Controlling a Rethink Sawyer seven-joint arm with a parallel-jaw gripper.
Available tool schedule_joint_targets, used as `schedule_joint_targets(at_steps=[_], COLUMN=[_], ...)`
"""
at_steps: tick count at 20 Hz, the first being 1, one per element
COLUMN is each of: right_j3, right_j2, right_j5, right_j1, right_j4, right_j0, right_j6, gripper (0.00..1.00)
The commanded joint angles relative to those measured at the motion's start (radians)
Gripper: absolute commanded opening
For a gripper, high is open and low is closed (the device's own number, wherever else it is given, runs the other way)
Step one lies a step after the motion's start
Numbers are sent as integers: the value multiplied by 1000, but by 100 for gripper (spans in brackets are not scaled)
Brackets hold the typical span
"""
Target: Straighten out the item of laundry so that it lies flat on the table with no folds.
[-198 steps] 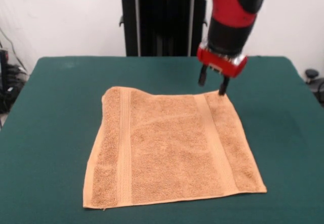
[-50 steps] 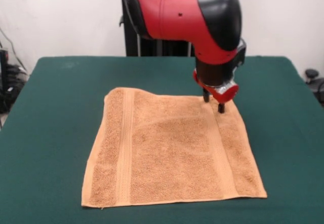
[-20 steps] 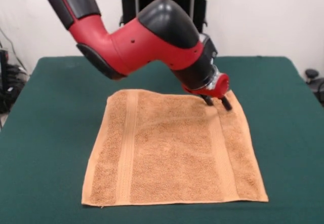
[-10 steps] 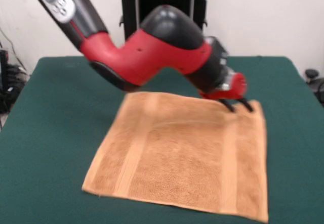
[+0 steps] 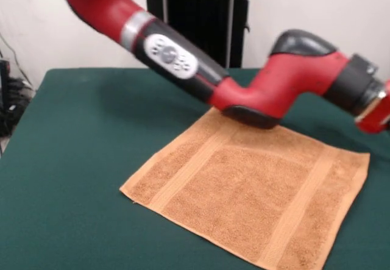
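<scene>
Towel spread on the green bench, arm stretched across above it

The bench (image 5: pixel 67 160) lies bare at the left; the towel (image 5: pixel 256 197) lies flat and turned like a diamond towards the right, its near corner cut by the lower edge (two woven bands run slantwise across it). The arm (image 5: pixel 244 87) reaches over its far corner to the right edge, where only the red wrist shows, so whether the pincer is clenched or released cannot be told
</scene>
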Motion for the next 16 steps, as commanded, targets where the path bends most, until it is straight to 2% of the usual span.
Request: schedule_joint_targets(at_steps=[1, 2, 3, 4, 5, 6, 8, 11, 16], right_j3=[-77, -10, 60, 120, 148, 148, 140, 145, 97], right_j2=[-226, -353, -424, -485, -572, -636, -718, -723, -765], right_j5=[-36, 52, 186, 423, 571, 703, 780, 797, 948], right_j1=[-196, -371, -498, -628, -743, -815, -882, -894, -907], right_j4=[235, 338, 437, 548, 655, 721, 774, 806, 842], right_j0=[248, 346, 396, 442, 511, 564, 631, 631, 658], right_j6=[263, 429, 507, 496, 491, 443, 409, 389, 293], gripper=[100, 100, 100, 100, 100, 100, 100, 100, 100])
